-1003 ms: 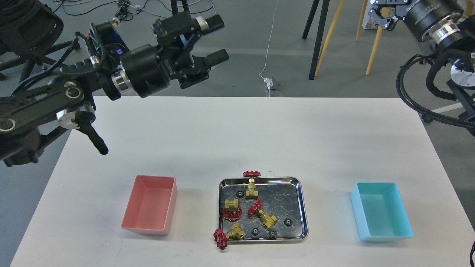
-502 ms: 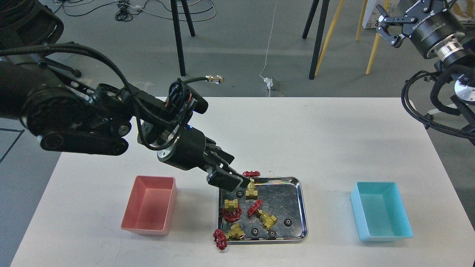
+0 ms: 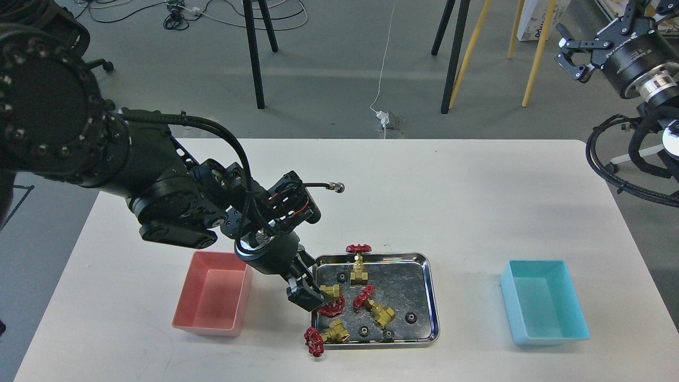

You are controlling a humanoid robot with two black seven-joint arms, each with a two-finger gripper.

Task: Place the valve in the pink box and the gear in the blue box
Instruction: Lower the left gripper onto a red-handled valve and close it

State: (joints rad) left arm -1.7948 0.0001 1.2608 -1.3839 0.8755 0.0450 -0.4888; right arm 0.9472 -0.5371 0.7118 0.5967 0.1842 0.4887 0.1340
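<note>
Four brass valves with red handwheels lie in the metal tray (image 3: pixel 433 297): one at the back (image 3: pixel 358 263), one at the left (image 3: pixel 333 298), one in the middle (image 3: pixel 375 306), one at the front-left (image 3: pixel 324 336) with its wheel over the rim. Several tiny black gears (image 3: pixel 411 317) lie among them. My left gripper (image 3: pixel 310 295) reaches down over the tray's left edge, still above the left valve; its fingers are dark and hard to tell apart. The pink box (image 3: pixel 215 294) stands left of the tray and the blue box (image 3: pixel 543 302) right of it; both are empty. My right gripper (image 3: pixel 575 57) is raised at the far right, open and empty.
The white table (image 3: pixel 424 185) carries only the tray and the two boxes. My bulky left arm (image 3: pixel 159 180) and its cables hang over the table's left half and the pink box's back edge. Chair and stand legs are on the floor behind.
My left arm has swung down from high above the table's back-left to the tray's left edge, ending above the left valve. My right gripper has drifted to the right.
</note>
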